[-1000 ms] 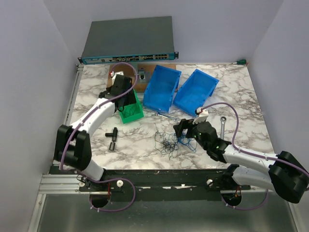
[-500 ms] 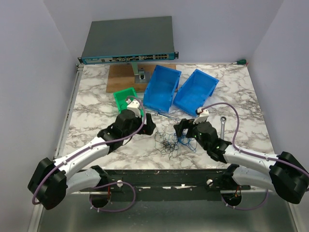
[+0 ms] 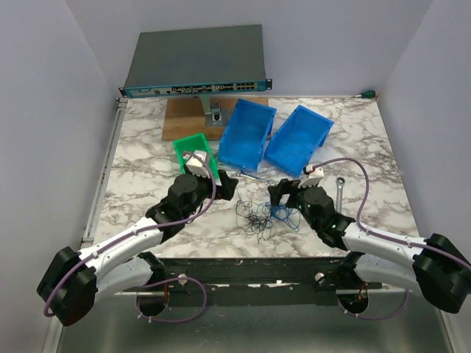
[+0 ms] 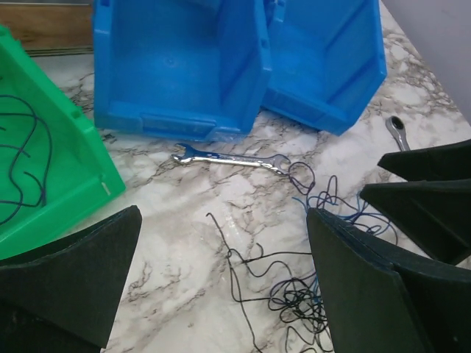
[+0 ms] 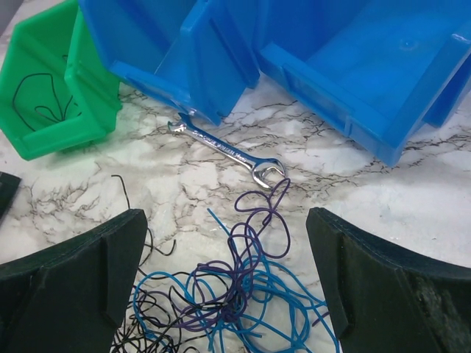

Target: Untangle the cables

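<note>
Jaws on the left gripper [image 4: 224, 220] stand wide open and empty, with the green bin [image 4: 81, 158] outside the left one. The cables [image 4: 294, 298] lie on the marble just ahead, nearer its right jaw. The right gripper [image 5: 226, 217], equally spread and empty, has the blue and purple loops between its jaws. I'd have each pinch one outlying strand, then draw gently apart, minding the wrench [image 5: 224, 147] just beyond.

Blue bins [image 3: 249, 141], green bin [image 3: 188, 140], wrench [image 4: 232, 159], network switch [image 3: 195, 62]
</note>
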{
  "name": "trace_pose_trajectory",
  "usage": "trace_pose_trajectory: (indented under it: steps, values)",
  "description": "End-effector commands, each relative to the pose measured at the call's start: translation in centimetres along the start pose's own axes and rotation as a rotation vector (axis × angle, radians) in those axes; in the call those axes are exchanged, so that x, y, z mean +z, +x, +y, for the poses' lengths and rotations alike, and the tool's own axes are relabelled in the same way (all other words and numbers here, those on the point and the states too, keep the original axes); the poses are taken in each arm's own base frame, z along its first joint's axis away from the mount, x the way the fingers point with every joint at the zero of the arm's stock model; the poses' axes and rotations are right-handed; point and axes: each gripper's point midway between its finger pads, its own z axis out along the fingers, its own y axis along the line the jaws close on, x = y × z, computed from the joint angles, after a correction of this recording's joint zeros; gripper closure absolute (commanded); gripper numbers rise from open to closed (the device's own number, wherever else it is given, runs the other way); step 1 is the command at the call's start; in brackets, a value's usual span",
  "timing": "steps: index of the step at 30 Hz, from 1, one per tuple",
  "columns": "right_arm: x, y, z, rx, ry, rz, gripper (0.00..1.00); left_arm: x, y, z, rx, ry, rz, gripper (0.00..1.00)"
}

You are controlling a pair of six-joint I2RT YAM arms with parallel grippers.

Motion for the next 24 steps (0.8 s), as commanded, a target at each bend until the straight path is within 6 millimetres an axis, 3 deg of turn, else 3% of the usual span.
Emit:
trace_pose_trajectory:
  steps: [1,3,7,14,18,24]
  values:
    - [0.4,-0.2,0.2,0.005,-0.003,-0.026,0.0,-0.7,0.1,0.7,-0.007,0.024,-0.109,0.01]
    - [0.5,-0.1,0.8,0.027,-0.021,-0.013,0.0,-0.4,0.7,-1.4,0.039,0.141,-0.066,0.01]
    - [0.5,-0.2,0.9,0.004,-0.033,-0.012,0.0,0.5,2.9,-2.6,0.043,0.193,0.059,0.01]
    - [-0.3,-1.1,-1.9,0.012,0.099,-0.077,0.0,-0.1,7.5,-5.0,0.106,0.331,0.246,0.04]
    - [-0.4,-1.4,-3.1,0.005,0.17,-0.079,0.0,-0.1,8.5,-6.6,0.148,0.385,0.299,0.04]
    - [-0.6,-1.5,-3.2,0.005,0.169,-0.083,0.0,1.1,10.6,-7.5,0.169,0.406,0.427,0.17]
